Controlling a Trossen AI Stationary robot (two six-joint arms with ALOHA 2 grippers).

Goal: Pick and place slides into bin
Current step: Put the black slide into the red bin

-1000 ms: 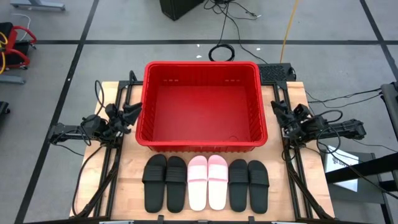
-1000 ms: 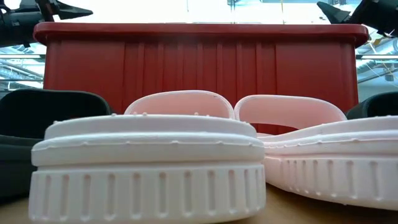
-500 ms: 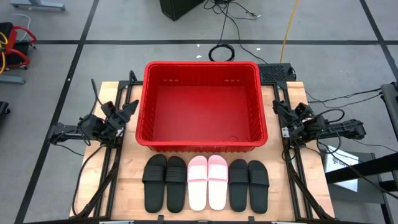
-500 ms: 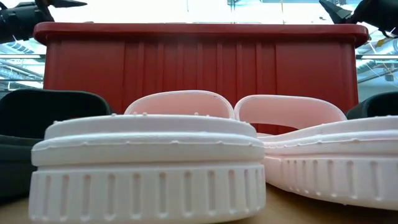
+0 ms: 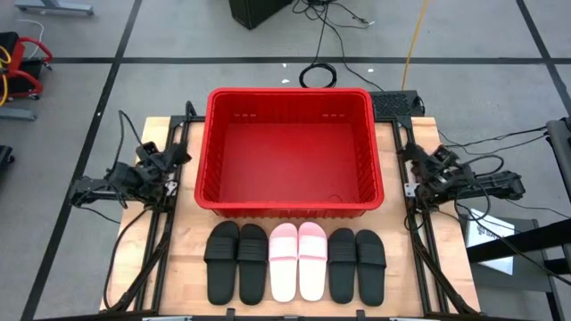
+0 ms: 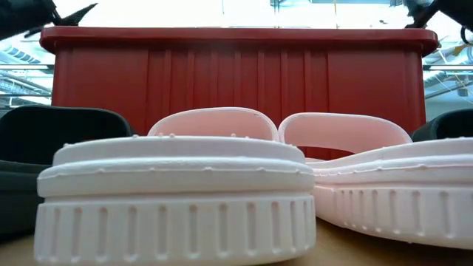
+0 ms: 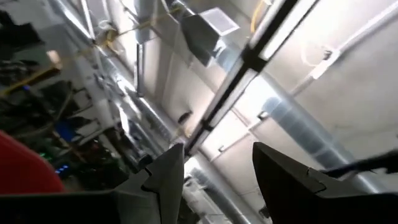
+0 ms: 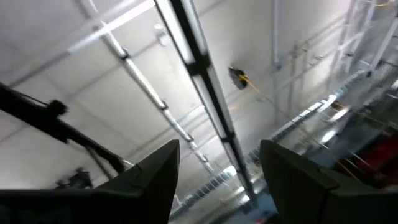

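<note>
The red bin (image 5: 290, 150) stands on the table's far middle, empty inside; its near wall (image 6: 236, 74) fills the low view. Six slides lie soles down in a row before it: two black (image 5: 236, 261) at the left, two pale pink (image 5: 298, 260) in the middle, two black (image 5: 357, 263) at the right. My left gripper (image 5: 175, 157) is open and empty beside the bin's left wall, tipped up toward the ceiling (image 7: 214, 171). My right gripper (image 5: 412, 160) is open and empty beside the bin's right wall, also tipped up (image 8: 217, 171).
Black frame rails (image 5: 165, 241) run along the table's left and right sides. Cables (image 5: 314, 75) lie on the floor beyond the table's far edge. Bare wood (image 5: 183, 259) shows left and right of the row of slides.
Both grippers have drawn back from the bin toward their own table edges and risen, tipping their fingers up toward the ceiling. The bin and the slides have kept still.
</note>
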